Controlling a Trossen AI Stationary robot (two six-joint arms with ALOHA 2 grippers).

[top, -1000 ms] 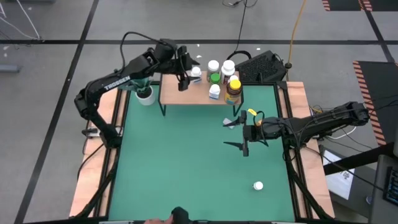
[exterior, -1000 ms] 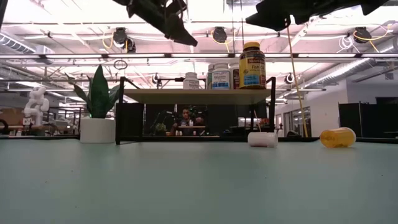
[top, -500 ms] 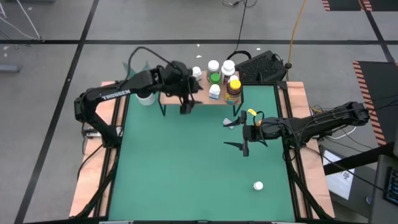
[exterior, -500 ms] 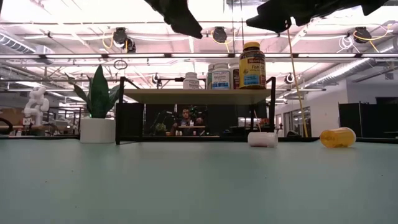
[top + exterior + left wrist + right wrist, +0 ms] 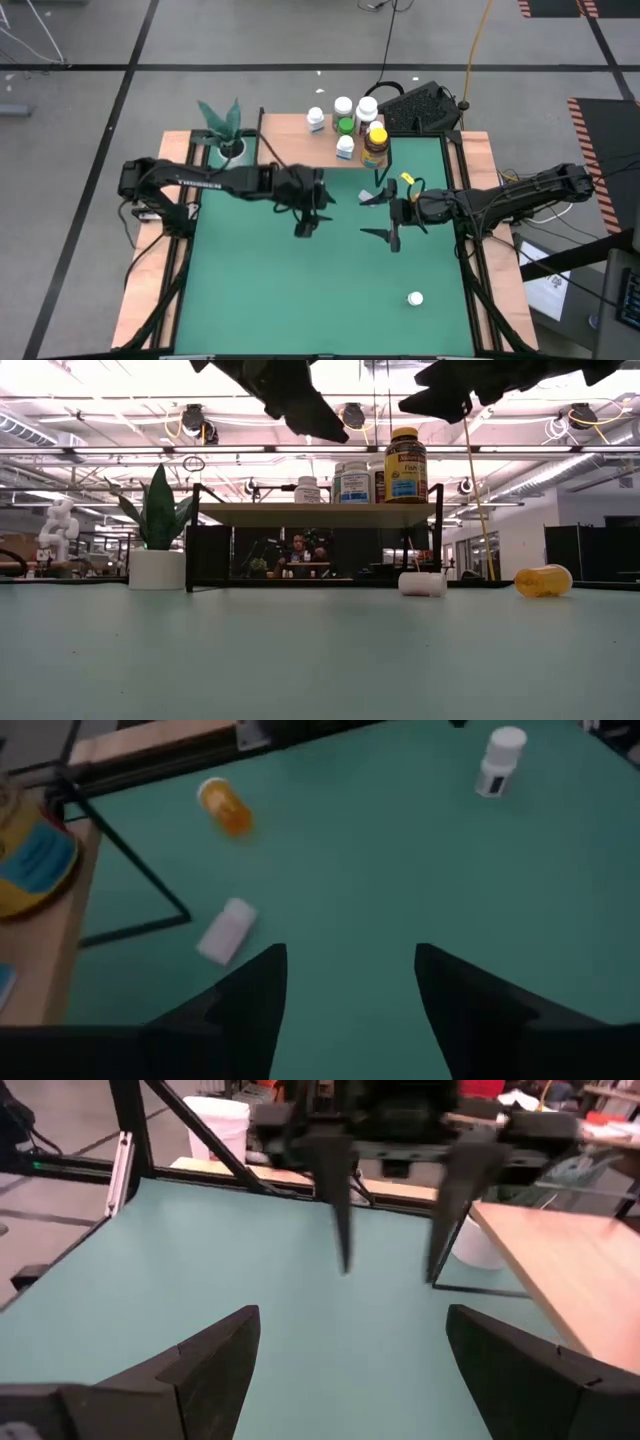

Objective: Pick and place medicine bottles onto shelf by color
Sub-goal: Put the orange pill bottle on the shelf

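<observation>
The left end effector (image 5: 312, 207) hangs above the green table (image 5: 300, 300), in front of the shelf (image 5: 285, 140), with its fingers spread wide and nothing between them. The left wrist view confirms this: the two dark fingers (image 5: 255, 995) stand well apart over bare table surface. The right end effector (image 5: 380, 214) hangs above the table's right half, facing the left one, also released and empty; its fingers (image 5: 215, 1355) stand wide apart in the right wrist view.

On the shelf, medicine bottles stand from the middle to the right end: several white ones (image 5: 316, 119), a green one (image 5: 346, 126) and an amber bottle with a yellow cap (image 5: 376, 143). On the table, a white bottle (image 5: 226, 930) lies on its side near the shelf leg, an orange bottle (image 5: 225, 806) lies on its side farther off, and a white-capped bottle (image 5: 415, 298) stands alone near the front right. A potted plant (image 5: 227, 130) in a white pot stands just beside the shelf's left end.

The low view shows a room with ceiling lights (image 5: 350, 415) and a person (image 5: 297, 550) visible beyond the shelf.

Compared with one second earlier, the left arm has left the shelf's upper left area and moved out over the table centre. The right arm and all bottles remain in place.
</observation>
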